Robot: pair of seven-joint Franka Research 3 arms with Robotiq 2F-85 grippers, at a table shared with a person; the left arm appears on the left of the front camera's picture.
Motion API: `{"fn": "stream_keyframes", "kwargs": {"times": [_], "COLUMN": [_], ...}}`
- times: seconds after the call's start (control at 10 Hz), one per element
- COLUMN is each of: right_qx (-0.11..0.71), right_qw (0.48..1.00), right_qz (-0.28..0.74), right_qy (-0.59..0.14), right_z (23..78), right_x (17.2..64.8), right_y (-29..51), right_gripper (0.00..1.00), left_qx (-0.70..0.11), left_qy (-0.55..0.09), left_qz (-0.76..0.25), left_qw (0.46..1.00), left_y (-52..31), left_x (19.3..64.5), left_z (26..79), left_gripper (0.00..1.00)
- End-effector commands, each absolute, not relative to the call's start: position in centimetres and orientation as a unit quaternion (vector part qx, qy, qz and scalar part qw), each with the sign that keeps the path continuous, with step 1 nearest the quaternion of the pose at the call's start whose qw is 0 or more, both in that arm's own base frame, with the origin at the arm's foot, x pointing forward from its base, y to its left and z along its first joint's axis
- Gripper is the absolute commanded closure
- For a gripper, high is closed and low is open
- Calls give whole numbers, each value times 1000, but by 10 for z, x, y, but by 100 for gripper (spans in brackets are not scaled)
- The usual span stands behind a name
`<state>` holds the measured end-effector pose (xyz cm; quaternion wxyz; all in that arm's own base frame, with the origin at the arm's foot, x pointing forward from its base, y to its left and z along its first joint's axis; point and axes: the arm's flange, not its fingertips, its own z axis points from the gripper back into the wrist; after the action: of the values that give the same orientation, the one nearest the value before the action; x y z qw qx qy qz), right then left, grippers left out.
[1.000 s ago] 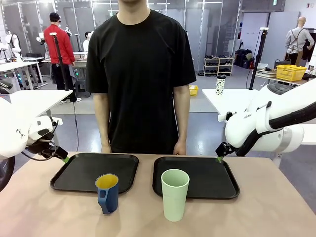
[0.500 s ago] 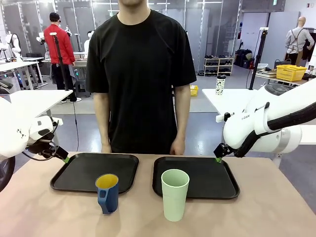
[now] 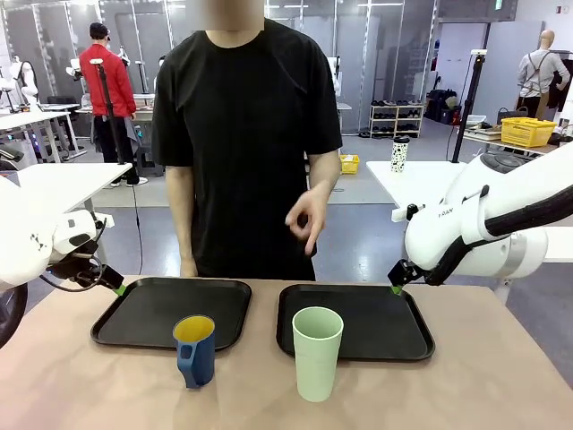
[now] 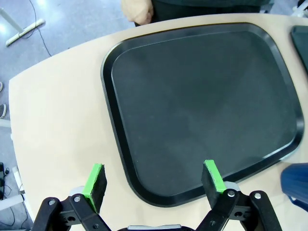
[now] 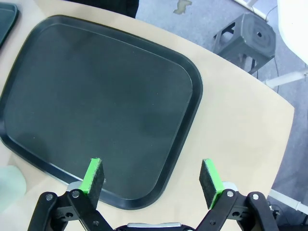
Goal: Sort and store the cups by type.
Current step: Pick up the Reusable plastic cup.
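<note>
A tall pale mint-green tumbler (image 3: 317,352) stands on the table just in front of the right black tray (image 3: 407,338); its rim also peeks in as the pale tumbler (image 5: 10,187) at the right wrist view's lower left. The dark blue mug (image 3: 195,348) with yellow inside stands in front of the left black tray (image 3: 143,313); a blue mug edge (image 4: 296,185) shows at the left wrist view's right side. My left gripper (image 3: 118,288) hovers open over the left tray's outer corner, its gap (image 4: 153,180) holding nothing. My right gripper (image 3: 397,288) hovers open over the right tray's far edge, its gap (image 5: 153,180) likewise bare.
A person in a black shirt stands at the far side, one raised hand (image 3: 307,215) above the table, the other hand (image 4: 136,9) resting at the table edge. Both trays hold nothing. A grey stool (image 5: 245,36) stands on the floor beyond the table's right edge.
The person has lifted one hand off the table edge up to waist height. The right gripper crept slightly left earlier; cups and left arm have not moved.
</note>
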<state>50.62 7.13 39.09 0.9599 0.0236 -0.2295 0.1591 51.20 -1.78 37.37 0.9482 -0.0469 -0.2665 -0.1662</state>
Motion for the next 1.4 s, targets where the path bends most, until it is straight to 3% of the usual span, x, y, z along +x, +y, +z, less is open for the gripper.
{"fn": "stream_keyframes", "kwargs": {"times": [0.0, 1.3], "right_qx": [24, 24], "right_qw": [959, 960], "right_qz": [158, 159], "right_qy": [-233, -230], "right_z": [389, 391], "right_x": [505, 506], "right_y": [70, 72], "right_gripper": [0, 0], "left_qx": [-48, -48], "left_qy": [-270, -270], "left_qz": [-168, -168], "left_qw": [947, 947], "left_y": [-18, -18], "left_x": [509, 509], "left_z": [377, 377], "left_gripper": [0, 0]}}
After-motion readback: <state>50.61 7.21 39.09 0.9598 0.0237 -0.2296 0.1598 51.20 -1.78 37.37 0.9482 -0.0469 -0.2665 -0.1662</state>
